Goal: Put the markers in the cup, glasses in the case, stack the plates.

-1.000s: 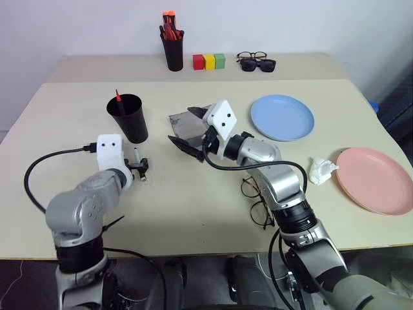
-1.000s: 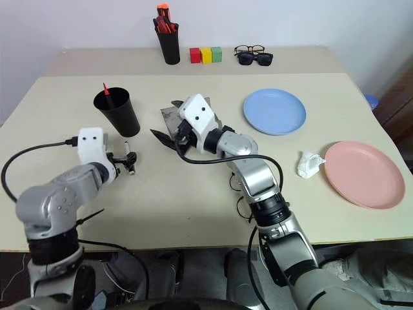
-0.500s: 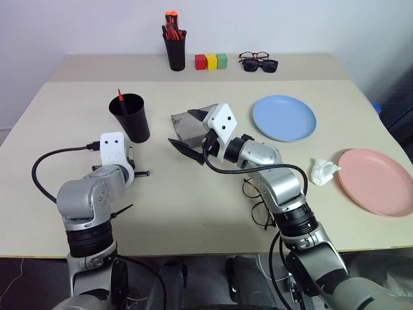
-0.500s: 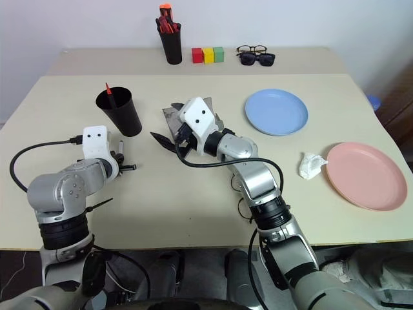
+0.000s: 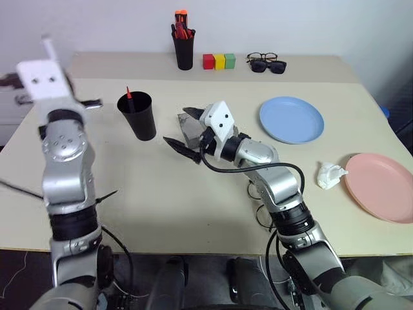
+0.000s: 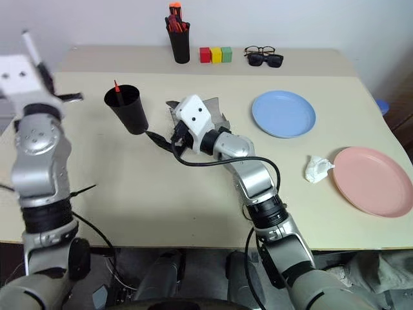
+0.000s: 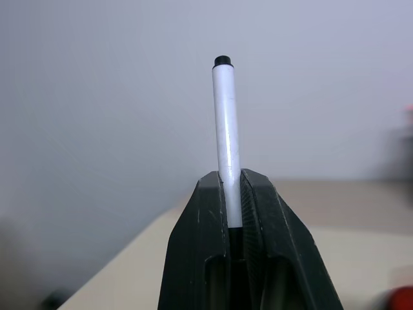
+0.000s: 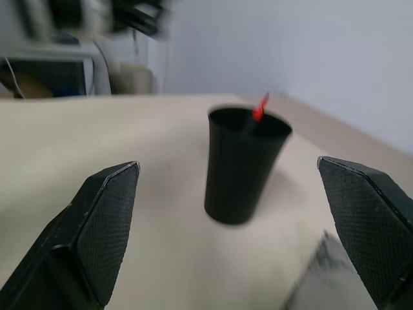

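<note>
Left gripper (image 7: 232, 194): pinching white marker (image 7: 226, 129), raised.
Right gripper (image 8: 239, 239): spread, facing black cup (image 8: 244, 165).
Cup: holds red-tipped marker (image 5: 128, 93).

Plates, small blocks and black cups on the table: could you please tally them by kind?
Plates: 2, light blue plate, pink plate
Blocks: 3, red block, yellow block, green block
Black cups: 2, wide cup, pen holder
Total: 7

We log silver-grey jointed arms, white camera blocks at the wrists, black cables, and seemingly ribbed black pincer fingers (image 8: 106, 226).
</note>
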Robot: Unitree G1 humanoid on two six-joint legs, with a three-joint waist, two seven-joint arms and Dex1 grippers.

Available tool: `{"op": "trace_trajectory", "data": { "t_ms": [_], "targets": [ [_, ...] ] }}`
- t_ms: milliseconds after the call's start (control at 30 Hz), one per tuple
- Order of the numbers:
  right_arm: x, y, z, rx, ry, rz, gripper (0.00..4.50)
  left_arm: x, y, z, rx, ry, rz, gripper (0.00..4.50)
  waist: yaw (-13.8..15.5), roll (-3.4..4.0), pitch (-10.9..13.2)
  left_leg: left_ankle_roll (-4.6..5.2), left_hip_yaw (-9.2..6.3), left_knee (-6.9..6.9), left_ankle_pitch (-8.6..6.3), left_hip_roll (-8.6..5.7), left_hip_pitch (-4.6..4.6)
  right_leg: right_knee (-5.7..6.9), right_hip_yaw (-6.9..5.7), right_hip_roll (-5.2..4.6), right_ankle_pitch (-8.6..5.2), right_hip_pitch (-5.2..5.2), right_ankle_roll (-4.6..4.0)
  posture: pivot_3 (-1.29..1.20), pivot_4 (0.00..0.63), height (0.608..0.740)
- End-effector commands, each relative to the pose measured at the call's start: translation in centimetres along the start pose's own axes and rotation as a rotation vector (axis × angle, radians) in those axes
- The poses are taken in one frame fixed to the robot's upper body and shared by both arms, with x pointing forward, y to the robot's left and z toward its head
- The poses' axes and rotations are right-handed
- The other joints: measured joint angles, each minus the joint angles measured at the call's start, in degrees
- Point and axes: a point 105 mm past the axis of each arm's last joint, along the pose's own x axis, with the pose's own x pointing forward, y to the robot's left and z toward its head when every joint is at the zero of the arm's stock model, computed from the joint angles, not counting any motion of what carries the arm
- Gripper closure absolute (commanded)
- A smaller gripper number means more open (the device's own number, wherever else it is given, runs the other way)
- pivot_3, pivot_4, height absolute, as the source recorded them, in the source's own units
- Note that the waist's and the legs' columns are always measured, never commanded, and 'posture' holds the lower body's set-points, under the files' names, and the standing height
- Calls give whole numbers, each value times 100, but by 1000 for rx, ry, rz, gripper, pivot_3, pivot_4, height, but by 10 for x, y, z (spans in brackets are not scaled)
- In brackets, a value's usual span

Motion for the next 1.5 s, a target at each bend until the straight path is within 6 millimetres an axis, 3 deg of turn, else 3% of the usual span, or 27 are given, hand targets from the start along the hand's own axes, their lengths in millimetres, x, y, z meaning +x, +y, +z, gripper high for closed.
{"op": "trace_trajectory", "data": {
  "t_ms": [33,167,400,600,700,767,867,967,1033,1200,1433,1500],
  "targets": [
    [2,-8,16,-9,-55,-30,0,9,-25,-1,20,-63,-90,4469,-41,1,0,0,0,-2,0,0,0,1,0,0,0,-1,0,0,150,740],
    [-1,-12,15,-21,-44,-54,0,9,-40,-22,-2,-25,-127,4469,-146,3,0,2,0,-11,0,3,3,11,2,4,-1,-14,-1,0,150,740],
    [-6,-15,13,-21,-34,-83,0,-2,-45,-52,-37,52,-135,4469,-182,4,0,2,-1,-7,0,3,2,16,3,3,-1,-14,0,0,150,740],
    [-5,-14,14,-22,-40,-74,0,-5,-39,-53,-50,42,-87,1902,-176,4,0,3,-1,0,0,3,2,18,2,3,0,-12,0,0,150,740],
    [-5,-14,15,-25,-42,-70,0,-5,-37,-45,-109,8,-84,1902,-177,3,0,3,-1,0,0,3,2,18,3,3,0,-11,0,0,150,740],
    [-7,-18,15,-34,-37,-76,0,-5,-41,-29,-160,-54,-140,1902,-179,3,0,3,-1,0,0,3,2,18,2,3,0,-12,0,0,150,740],
    [-18,-28,14,-55,-12,-93,0,-13,-71,-4,-251,-97,-394,1902,-151,3,0,2,-1,1,0,3,0,17,2,2,0,-10,0,0,150,740],
    [-37,-38,7,-89,45,-96,0,-28,-103,-7,-194,-16,-647,1058,-143,4,0,2,0,2,0,2,-1,12,2,1,0,-5,0,0,150,740],
    [-56,-45,-2,-129,112,-86,0,-40,-126,-24,-154,135,-816,59,-134,4,0,3,-1,2,0,2,1,12,1,2,-1,-3,1,0,150,740],
    [-88,-47,-14,-162,223,-46,0,-58,-162,-66,-78,403,-1041,18,-192,10,5,10,-1,4,-3,2,2,12,1,3,-3,0,4,0,150,740],
    [-101,-40,-17,-169,265,-73,0,-61,-189,-102,-50,598,-1171,18,-181,12,6,11,0,4,-3,4,4,16,2,5,-3,-4,4,0,150,740],
    [-104,-38,-18,-170,271,-89,0,-59,-192,-104,-60,614,-1180,547,-171,12,7,11,0,4,-3,4,2,14,1,5,-4,-4,5,0,150,740]
  ]
}}
